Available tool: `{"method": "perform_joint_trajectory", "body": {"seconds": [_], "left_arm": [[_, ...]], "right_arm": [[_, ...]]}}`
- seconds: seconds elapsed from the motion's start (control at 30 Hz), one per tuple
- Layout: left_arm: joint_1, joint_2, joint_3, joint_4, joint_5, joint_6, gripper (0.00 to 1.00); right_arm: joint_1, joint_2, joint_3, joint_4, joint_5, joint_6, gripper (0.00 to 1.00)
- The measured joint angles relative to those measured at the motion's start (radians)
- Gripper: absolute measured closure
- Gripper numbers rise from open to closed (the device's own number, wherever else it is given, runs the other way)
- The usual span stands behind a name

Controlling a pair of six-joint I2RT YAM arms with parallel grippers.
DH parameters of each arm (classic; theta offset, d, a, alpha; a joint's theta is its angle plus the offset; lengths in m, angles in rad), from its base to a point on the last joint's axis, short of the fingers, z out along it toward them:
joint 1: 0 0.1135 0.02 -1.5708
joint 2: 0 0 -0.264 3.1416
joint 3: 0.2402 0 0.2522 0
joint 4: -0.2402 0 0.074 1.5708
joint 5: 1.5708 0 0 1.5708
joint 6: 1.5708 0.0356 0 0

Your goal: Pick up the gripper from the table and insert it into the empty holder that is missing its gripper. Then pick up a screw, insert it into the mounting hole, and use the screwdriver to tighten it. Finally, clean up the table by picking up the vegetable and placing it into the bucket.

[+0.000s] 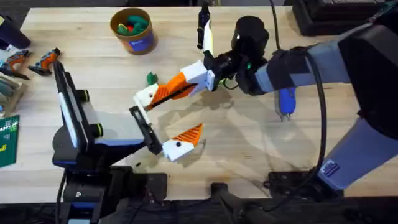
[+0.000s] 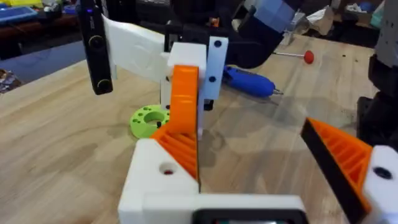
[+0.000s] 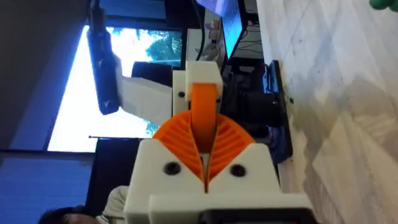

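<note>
My right gripper [image 1: 157, 94] reaches in from the right, its orange ribbed pads shut with nothing between them. Its tips are at the white holder [image 2: 155, 182], which is one jaw of my left gripper [image 1: 163, 121]. The left gripper stands open; its other jaw carries an orange pad [image 2: 339, 158] with a black face. The blue screwdriver [image 1: 286, 102] lies under the right arm. The brown bucket [image 1: 132, 38] at the back holds green and orange toys. A small dark green thing [image 1: 151, 78] lies behind the jaws; I cannot tell if it is the vegetable. The screw is out of view.
A lime-green disc with holes [image 2: 148, 118] lies beside the left jaw. A thin rod with a red handle [image 2: 306, 56] rests to the right of the screwdriver. Hand tools [image 1: 31, 61] and a green board [image 1: 7, 140] sit along the left edge. Bare wood lies front right.
</note>
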Motion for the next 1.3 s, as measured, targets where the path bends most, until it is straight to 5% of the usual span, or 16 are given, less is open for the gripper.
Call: {"method": "perform_joint_trajectory", "body": {"seconds": [0.53,0.57,0.73,0.77,1.1,1.3], "left_arm": [[0.000,0.000,0.000,0.000,-0.002,0.003,0.015],[0.000,0.000,0.000,0.000,-0.002,0.003,0.015],[-0.002,0.000,0.000,-0.001,0.010,0.002,0.015],[-0.002,0.000,0.000,-0.001,0.010,0.002,0.016],[-0.002,0.000,0.000,-0.001,0.010,0.002,0.015],[-0.002,0.000,0.000,-0.001,0.010,0.002,0.015]], "right_arm": [[0.000,0.000,0.001,-0.002,0.001,-0.017,0.980],[0.000,0.000,0.001,-0.005,0.001,-0.016,0.900],[0.003,0.000,0.011,0.000,0.030,-0.033,0.188],[0.003,0.000,0.013,0.001,0.032,-0.038,0.127],[-0.032,-0.033,0.016,-0.023,0.038,-0.105,0.103],[-0.127,-0.190,0.023,-0.263,0.051,-0.247,0.101]]}}
